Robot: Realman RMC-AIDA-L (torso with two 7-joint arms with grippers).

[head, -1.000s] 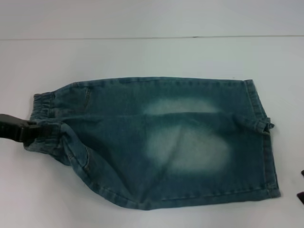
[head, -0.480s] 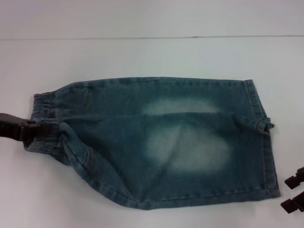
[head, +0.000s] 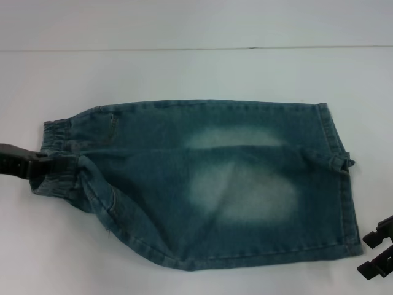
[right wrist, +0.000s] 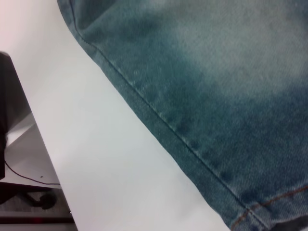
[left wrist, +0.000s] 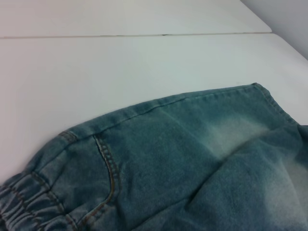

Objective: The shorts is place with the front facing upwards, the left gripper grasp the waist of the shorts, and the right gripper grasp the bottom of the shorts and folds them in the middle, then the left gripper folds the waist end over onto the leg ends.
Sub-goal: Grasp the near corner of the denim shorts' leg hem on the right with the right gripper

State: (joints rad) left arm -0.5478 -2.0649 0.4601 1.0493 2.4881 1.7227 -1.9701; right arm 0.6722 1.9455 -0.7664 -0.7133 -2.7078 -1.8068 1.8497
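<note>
The shorts (head: 209,184) lie flat on the white table (head: 184,67), not yet folded, with the two legs side by side. The waist of the shorts (head: 56,161) points to my left side and the leg ends (head: 344,178) point to my right. I think this layout is made so that each of my arms meets its own end of the cloth.

My left gripper (head: 38,168) sits at the edge of the puckered band, and its fingers are clenched on the waist of the shorts, with the cloth bunched a little around them. I judge I hold there because this end must later travel over onto the leg ends.

My right gripper (head: 379,254) is low on the table, just beside the near corner of the hems but not touching them. Its two fingers are spread apart and hold nothing.

I can read no brand, label or writing on the denim; only faded patches and orange stitching show.
</note>
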